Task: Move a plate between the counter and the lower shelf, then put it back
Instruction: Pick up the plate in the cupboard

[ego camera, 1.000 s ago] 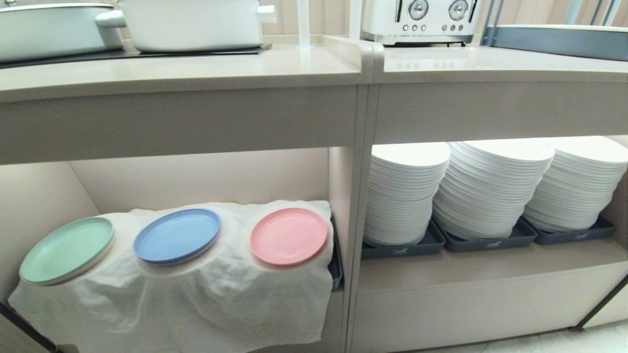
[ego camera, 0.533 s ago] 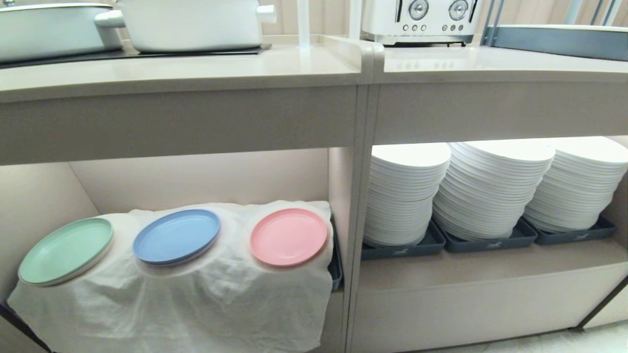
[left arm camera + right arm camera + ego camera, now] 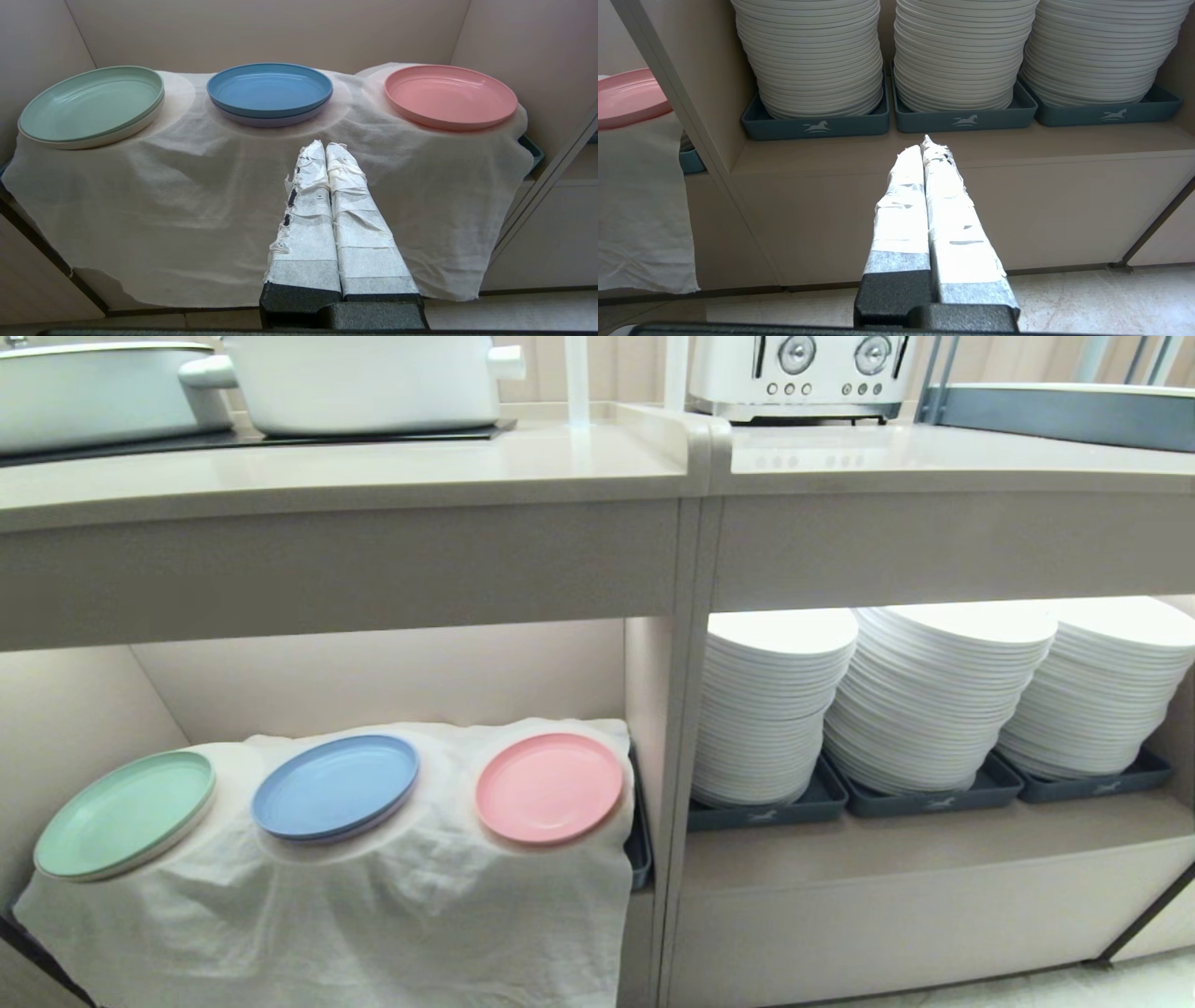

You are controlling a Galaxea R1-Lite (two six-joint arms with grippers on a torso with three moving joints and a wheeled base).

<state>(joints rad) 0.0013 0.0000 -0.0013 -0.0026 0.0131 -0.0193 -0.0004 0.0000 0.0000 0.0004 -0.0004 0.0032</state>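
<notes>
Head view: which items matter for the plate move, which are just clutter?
Job:
pink plate, on the cloth
lower shelf
counter
left gripper, shut, short of the cloth
right gripper, shut, facing the white stacks

Clutter:
green plate
blue plate
white plate stacks
toaster
pots

cabinetry (image 3: 691,709): beige all over, split by an upright divider into two recesses
right recess: three leaning stacks of white plates (image 3: 934,691) in dark grey trays (image 3: 966,119), straight ahead beyond the right fingertips
adjoining top: white toaster (image 3: 798,373), chrome dials
floor (image 3: 1087,298): pale marbled tile, below the fingers
back wall (image 3: 616,364): vertical beige panelling
light: soft glow inside both recesses
</notes>
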